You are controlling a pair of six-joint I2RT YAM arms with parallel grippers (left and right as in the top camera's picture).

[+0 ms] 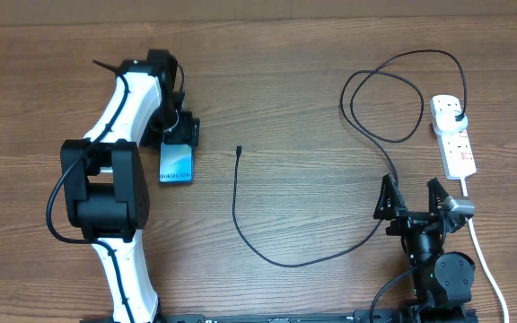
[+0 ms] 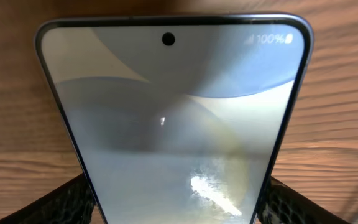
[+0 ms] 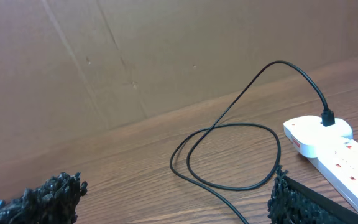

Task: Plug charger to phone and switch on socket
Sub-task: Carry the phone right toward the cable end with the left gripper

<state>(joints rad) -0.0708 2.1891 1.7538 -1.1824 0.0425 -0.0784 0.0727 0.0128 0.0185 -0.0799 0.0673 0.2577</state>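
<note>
The phone (image 1: 176, 164) lies on the wooden table with its blue screen up and fills the left wrist view (image 2: 173, 124). My left gripper (image 1: 179, 135) sits at the phone's far end, its two fingers (image 2: 176, 205) pressed against the phone's two long edges. The charger cable (image 1: 267, 256) runs from its loose connector tip (image 1: 240, 149) in a curve and a loop to its plug (image 1: 456, 115), which sits in the socket strip (image 1: 453, 136). The right wrist view shows the loop (image 3: 229, 155), plug (image 3: 328, 118) and strip (image 3: 331, 149). My right gripper (image 1: 411, 196) is open and empty (image 3: 173, 205), just short of the cable.
The strip's white cord (image 1: 481, 247) runs down the right side past the right arm's base. A brown cardboard wall (image 3: 135, 56) stands behind the table's far edge. The connector tip lies about a hand's width right of the phone.
</note>
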